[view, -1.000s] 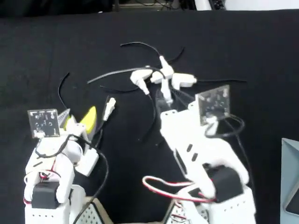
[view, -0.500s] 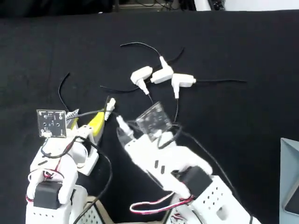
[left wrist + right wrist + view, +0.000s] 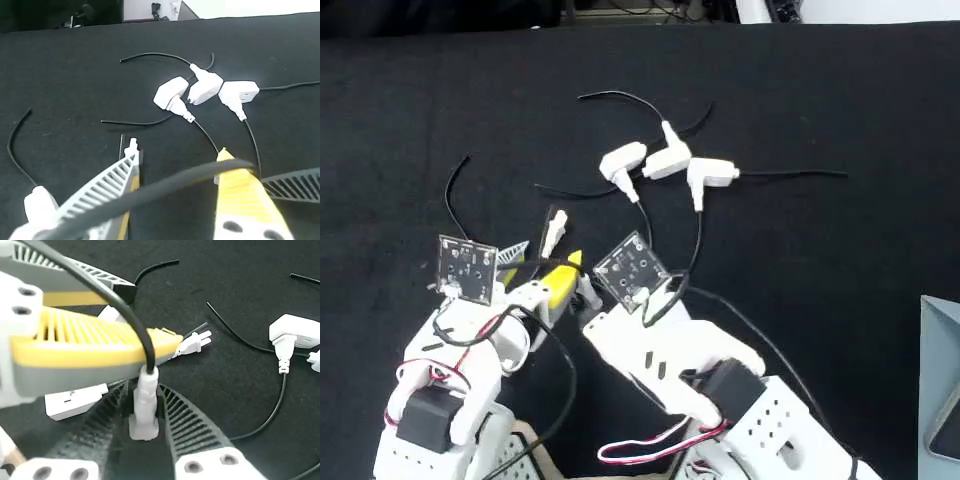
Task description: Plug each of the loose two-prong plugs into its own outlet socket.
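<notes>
Three white outlet sockets [image 3: 623, 160] [image 3: 667, 160] [image 3: 712, 172] lie clustered at the back middle of the black table, each with a thin black cable. My right gripper [image 3: 144, 387] is shut on a white two-prong plug [image 3: 145, 410], low over the table near the front left. The plug's black cable [image 3: 165, 182] passes over both fingers of my open left gripper [image 3: 179, 155], whose yellow finger [image 3: 560, 275] lies right beside the right gripper [image 3: 582, 292]. A second loose plug [image 3: 555, 232] lies just beyond both grippers, apart from them.
A white block-shaped piece [image 3: 75, 400] lies under the left gripper, next to the held plug. A loose black wire [image 3: 452, 190] curves at the left. A grey-blue object [image 3: 940, 380] stands at the right edge. Open cloth stretches to the right of the sockets.
My right arm swung from beside the sockets toward the front left, carrying the plug and its cable. The left arm shifted right, so its fingers are now under that cable.
</notes>
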You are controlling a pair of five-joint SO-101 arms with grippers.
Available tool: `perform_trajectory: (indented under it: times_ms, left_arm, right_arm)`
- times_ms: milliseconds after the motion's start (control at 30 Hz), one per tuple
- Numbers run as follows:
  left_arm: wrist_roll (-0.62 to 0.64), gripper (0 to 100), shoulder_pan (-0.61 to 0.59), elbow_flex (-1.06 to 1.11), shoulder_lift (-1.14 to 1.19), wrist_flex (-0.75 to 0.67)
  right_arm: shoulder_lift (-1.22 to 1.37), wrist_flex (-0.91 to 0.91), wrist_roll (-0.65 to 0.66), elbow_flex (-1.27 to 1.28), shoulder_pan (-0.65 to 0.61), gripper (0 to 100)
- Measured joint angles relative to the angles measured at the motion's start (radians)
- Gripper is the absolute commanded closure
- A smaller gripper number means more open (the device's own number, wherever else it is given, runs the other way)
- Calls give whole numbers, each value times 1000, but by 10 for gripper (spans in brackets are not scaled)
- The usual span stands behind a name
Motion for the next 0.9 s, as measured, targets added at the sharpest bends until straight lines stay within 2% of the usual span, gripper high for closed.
perform_trajectory:
  times_ms: [133, 267, 467, 700, 900]
  left_arm:
    - [-37, 751, 20, 0, 3, 8]
    - [-130, 752, 87, -3, -6, 94]
    - [-155, 750, 104, -5, -37, 129]
    - [-160, 753, -46, -6, -35, 129]
    - [-123, 750, -141, -6, -35, 129]
  right_arm:
    - [0, 0, 0, 3, 0, 987]
    - [0, 0, 18, 26, -9, 987]
    - [0, 0, 31, 31, -14, 987]
    - [0, 0, 35, 31, 38, 987]
    - [0, -75, 37, 61, 80, 987]
